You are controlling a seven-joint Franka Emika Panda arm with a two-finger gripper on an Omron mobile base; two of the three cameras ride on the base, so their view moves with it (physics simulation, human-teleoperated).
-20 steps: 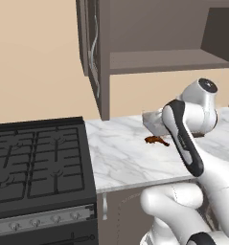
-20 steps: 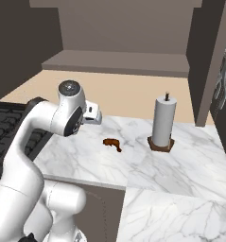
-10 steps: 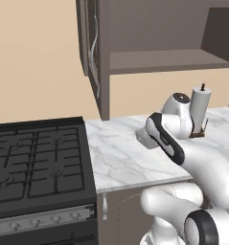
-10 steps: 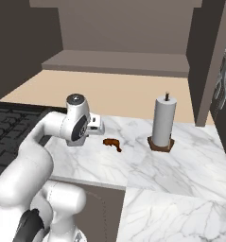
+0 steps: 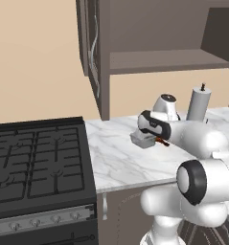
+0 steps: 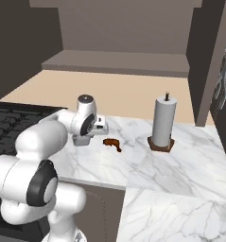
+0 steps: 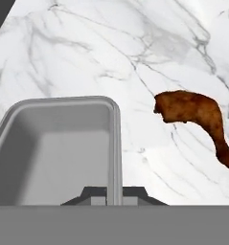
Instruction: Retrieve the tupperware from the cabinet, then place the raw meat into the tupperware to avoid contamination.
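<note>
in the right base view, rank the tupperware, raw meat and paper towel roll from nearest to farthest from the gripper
1. tupperware: held in the gripper, low over the marble counter's left part.
2. raw meat: on the counter just right of it.
3. paper towel roll: upright on its stand, farthest right.

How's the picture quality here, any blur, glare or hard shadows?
Hand view: sharp, evenly lit, soft shading inside the tupperware, no glare on the raw meat. Left base view: cabinet interior dim. Right base view: faint shadow beside the paper towel roll.
</note>
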